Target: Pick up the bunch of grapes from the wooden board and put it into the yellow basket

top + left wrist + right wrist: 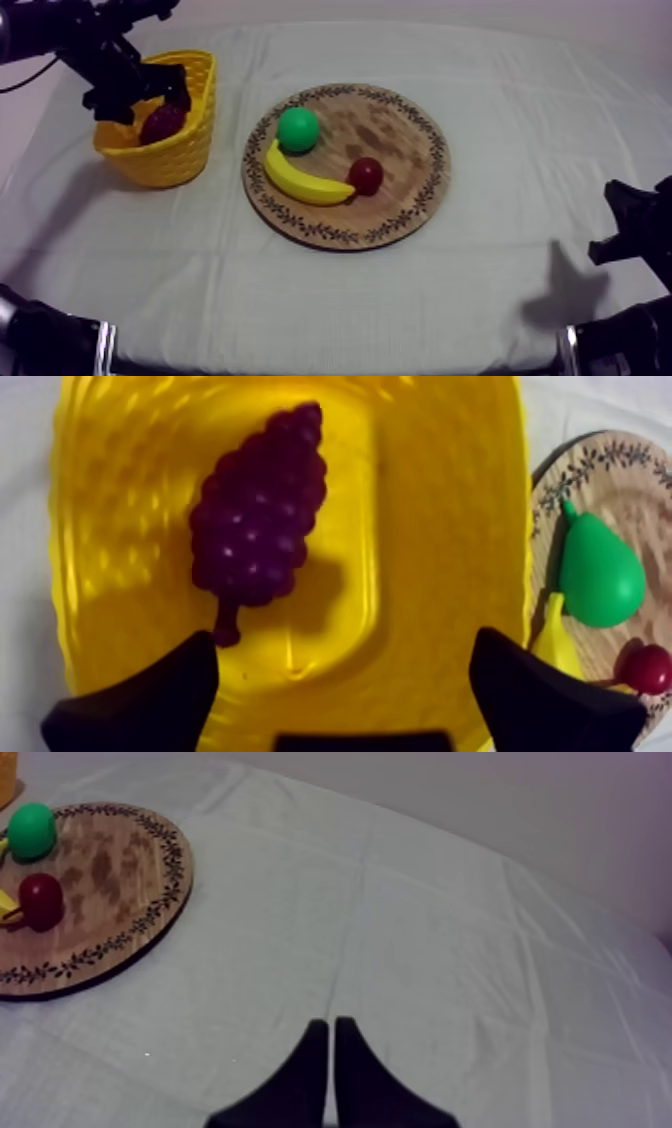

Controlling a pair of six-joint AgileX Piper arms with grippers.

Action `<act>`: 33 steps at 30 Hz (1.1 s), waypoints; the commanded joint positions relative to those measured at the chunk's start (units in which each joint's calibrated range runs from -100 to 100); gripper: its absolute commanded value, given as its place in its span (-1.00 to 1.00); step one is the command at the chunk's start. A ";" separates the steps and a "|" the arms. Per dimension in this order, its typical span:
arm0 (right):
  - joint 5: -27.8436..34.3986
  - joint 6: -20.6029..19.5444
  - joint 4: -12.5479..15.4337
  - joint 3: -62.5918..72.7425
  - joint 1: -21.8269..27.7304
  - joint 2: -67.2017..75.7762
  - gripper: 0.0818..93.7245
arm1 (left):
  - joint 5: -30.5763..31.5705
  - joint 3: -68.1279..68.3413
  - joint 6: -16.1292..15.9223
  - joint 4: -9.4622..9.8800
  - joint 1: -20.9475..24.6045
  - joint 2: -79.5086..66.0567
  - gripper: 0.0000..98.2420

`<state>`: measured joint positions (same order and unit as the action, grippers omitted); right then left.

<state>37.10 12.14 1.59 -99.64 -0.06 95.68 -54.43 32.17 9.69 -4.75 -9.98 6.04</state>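
Here, our left gripper (340, 676) spread wide and empty over the yellow basket (440, 526), bunch of grapes (260, 516) lying inside, our right gripper (332, 1032) closed on nothing above creased grey-white cloth (400, 290), pale wall (500, 792) behind.

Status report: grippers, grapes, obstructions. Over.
Left gripper open above yellow basket. Right gripper shut, empty, over bare cloth. Bunch of grapes lying loose in basket. Nothing obstructing; pear, banana, small red fruit on wooden board.
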 commanded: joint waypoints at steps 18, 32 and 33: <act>0.00 0.00 0.00 -0.03 -0.02 0.00 -0.99 | 0.56 9.92 -1.47 0.32 0.43 -18.68 0.30; 0.00 0.00 0.00 -0.03 -0.02 0.00 -0.99 | 7.33 24.17 -4.66 0.52 3.74 -35.04 -0.40; 0.00 0.00 0.00 -0.03 -0.02 0.00 -0.99 | 8.05 25.32 -4.86 0.56 3.93 -36.07 -0.44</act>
<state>37.10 12.14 1.59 -99.64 -0.06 95.68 -47.20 55.61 5.07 -4.18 -6.22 -28.07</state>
